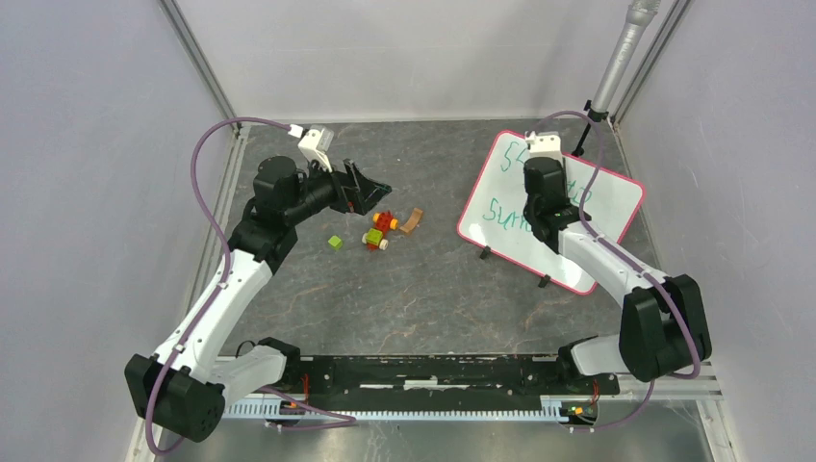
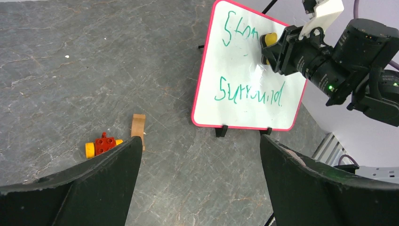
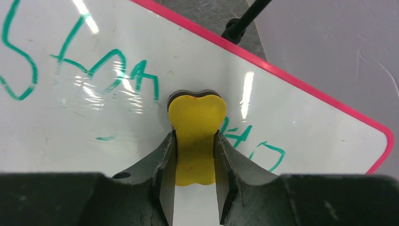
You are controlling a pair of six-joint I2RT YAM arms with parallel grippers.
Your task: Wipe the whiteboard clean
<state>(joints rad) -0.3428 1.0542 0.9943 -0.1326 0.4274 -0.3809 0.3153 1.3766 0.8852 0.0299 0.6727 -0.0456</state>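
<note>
The whiteboard (image 1: 500, 207) with its pink-red frame stands tilted on small black feet at the right of the table. Green writing covers its face (image 2: 240, 70); the lower word (image 2: 249, 92) is whole and the upper line is broken by a wiped gap. My right gripper (image 3: 195, 141) is shut on a yellow eraser (image 3: 195, 117), whose dark pad presses against the board (image 3: 70, 127) in the upper line of writing. In the left wrist view the eraser (image 2: 269, 39) shows at the tip of the right gripper (image 2: 277, 47). My left gripper (image 1: 370, 191) hangs open and empty over the table (image 2: 201, 141), left of the board.
Small toys lie mid-table: a red and yellow block (image 1: 383, 221), a green cube (image 1: 334, 243) and a brown wooden arch (image 1: 414, 220). A grey pole on a black stand (image 1: 616, 58) rises just behind the board. Enclosure walls close in on both sides and the back.
</note>
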